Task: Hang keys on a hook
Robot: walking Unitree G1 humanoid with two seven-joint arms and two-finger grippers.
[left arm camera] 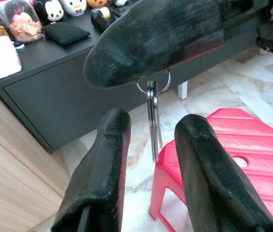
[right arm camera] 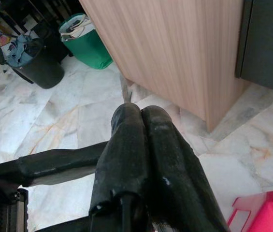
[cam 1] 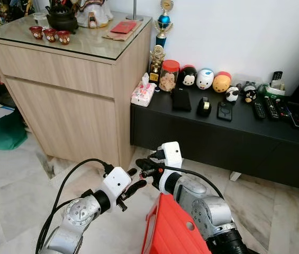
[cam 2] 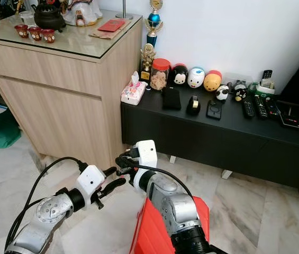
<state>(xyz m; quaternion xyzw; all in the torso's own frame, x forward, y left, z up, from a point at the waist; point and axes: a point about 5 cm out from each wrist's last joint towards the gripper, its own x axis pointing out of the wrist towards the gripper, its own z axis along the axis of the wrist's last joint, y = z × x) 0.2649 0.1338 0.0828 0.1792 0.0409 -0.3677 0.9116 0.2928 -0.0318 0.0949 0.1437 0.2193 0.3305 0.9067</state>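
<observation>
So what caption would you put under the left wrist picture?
Keys dangle from the shut right hand, between the open left hand's fingers, above a red stool.

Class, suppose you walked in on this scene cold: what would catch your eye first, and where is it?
Low at the centre, the right gripper pinches a ring of keys, which dangles between the open fingers of the left gripper. Just beneath sits a bright red stool, and behind, round toy figures line a black cabinet.
</observation>
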